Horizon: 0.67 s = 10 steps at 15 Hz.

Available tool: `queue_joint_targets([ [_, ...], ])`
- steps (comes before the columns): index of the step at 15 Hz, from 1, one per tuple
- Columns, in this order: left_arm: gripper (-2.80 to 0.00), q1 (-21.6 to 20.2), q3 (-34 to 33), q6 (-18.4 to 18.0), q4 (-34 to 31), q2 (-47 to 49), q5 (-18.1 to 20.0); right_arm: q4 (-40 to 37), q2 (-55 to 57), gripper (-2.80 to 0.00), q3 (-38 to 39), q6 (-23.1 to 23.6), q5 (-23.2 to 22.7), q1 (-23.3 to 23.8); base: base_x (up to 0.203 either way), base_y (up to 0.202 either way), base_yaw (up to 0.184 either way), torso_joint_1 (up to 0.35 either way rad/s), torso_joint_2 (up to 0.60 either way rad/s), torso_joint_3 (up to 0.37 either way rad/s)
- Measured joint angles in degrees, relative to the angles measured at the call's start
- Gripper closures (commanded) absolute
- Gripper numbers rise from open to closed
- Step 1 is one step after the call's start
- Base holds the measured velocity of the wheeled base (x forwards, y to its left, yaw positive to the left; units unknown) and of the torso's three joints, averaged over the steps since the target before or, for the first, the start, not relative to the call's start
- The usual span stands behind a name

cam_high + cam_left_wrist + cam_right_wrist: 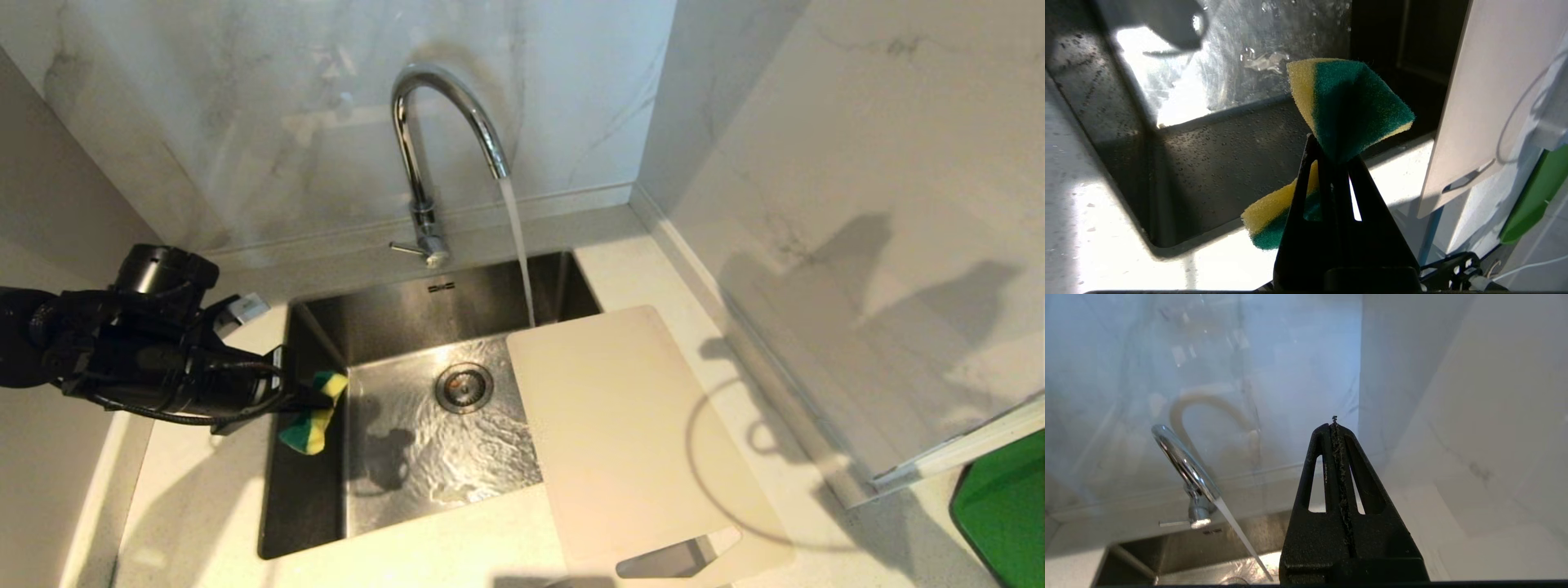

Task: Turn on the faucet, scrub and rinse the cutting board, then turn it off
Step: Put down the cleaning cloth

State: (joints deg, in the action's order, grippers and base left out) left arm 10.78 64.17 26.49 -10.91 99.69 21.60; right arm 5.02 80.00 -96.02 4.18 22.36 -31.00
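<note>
Water runs from the faucet (445, 122) — we judge scrubbing comes next. Our left gripper (1333, 157) pinches the sponge (1347, 106); the cutting board (629, 441) lies well beyond its tips, across the sink (302, 498). Our right gripper (1335, 424) is closed, empty — it may need to steady the board.

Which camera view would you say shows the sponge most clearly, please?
The left wrist view: the green-and-yellow sponge fills the middle, pinched and folded in the shut left gripper. The head view shows it small at the sink's left edge, partly hidden by the gripper. The right wrist view shows none of it.
</note>
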Motion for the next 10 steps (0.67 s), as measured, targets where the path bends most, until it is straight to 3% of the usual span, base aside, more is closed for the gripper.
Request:
queue_joint_targets([
  [6, 0.00, -0.23, 0.18, 0.35, -0.05, -1.33, -1.01, 0.73, -2.78, 0.00, 4.33, 0.11, -0.59, -0.20, 0.000, 0.000, 0.000, 0.000, 0.00, 0.000],
  [10, 0.00, -0.24, -0.09, 1.21, -0.35, -3.03, -2.72, 0.68, -5.95, 0.00, 8.34, -0.05, -3.34, -2.83, 0.000, 0.000, 0.000, 0.000, 0.00, 0.000],
])
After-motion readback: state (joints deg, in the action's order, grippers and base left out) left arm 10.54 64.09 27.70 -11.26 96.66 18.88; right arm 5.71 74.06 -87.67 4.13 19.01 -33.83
